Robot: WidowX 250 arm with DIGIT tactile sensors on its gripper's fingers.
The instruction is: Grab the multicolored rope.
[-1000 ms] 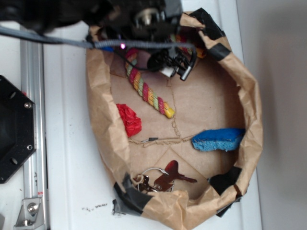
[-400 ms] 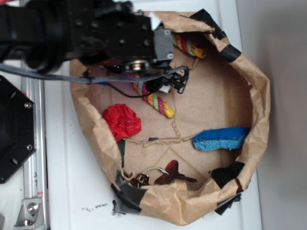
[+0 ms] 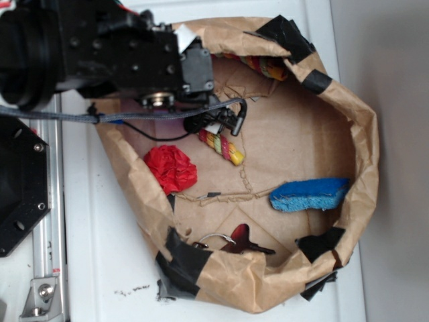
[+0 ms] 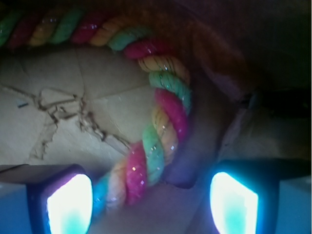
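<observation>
The multicolored rope (image 3: 223,147) lies on the floor of the brown paper bag; its yellow-tipped lower end shows below my arm, and its other end (image 3: 265,66) peeks out at the bag's top wall. The arm hides its middle. My gripper (image 3: 218,124) hangs directly over the rope, open. In the wrist view the twisted rope (image 4: 161,131) curves down between the two lit fingertips (image 4: 70,204), nearer the left one, with a gap only on the right. My gripper (image 4: 151,202) holds nothing.
The paper bag's taped rim (image 3: 358,154) rings everything. Inside lie a red crumpled paper ball (image 3: 171,168), a blue sponge (image 3: 308,194) and a bunch of keys (image 3: 228,245). A black base plate (image 3: 20,181) and metal rail sit left of the bag.
My arm has swung left and down over the rope, covering more of it. The bag's left wall was pushed outward, showing more of the red ball.
</observation>
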